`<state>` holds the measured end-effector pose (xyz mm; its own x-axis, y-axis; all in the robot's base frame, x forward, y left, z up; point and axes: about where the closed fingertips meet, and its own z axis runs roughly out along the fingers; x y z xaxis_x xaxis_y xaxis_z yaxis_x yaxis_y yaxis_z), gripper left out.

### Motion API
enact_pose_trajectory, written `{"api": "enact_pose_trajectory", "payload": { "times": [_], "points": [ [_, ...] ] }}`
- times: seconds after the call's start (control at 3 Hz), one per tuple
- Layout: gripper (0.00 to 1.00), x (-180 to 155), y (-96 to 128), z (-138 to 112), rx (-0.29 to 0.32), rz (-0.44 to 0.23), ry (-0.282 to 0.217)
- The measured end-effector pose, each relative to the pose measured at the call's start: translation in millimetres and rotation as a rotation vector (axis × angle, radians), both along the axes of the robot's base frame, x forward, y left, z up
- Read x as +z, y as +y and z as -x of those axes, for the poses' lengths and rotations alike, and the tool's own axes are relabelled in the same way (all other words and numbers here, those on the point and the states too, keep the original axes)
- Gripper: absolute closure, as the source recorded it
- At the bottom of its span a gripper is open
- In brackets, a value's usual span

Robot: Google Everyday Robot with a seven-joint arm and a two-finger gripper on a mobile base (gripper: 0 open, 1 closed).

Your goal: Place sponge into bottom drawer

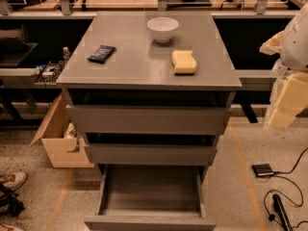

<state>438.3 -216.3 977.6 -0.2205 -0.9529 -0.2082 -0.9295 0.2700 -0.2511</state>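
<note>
Rightward, clear of the cabinet [126, 69] edge, hangs the gripper [287, 105]; its jaws are open. Left of it, wavy foam sponge [184, 62] on the cabinet; lower-left, bottom drawer [149, 189] open, boxlike.

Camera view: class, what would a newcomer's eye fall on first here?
The pale sponge lies on the grey cabinet top, right of centre, just in front of the white bowl. Below, the bottom drawer stands pulled open and empty. The gripper hangs at the right edge, clear of the cabinet.
</note>
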Motion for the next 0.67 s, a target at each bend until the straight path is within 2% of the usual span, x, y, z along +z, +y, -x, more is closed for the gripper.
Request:
{"api": "enact_pose_trajectory", "payload": {
  "times": [0.33, 0.67],
  "points": [
    [0.0, 0.1, 0.0, 0.0, 0.0, 0.0, 0.0],
    [0.0, 1.7, 3.2, -3.5, -0.013, -0.055, -0.022]
  ]
}}
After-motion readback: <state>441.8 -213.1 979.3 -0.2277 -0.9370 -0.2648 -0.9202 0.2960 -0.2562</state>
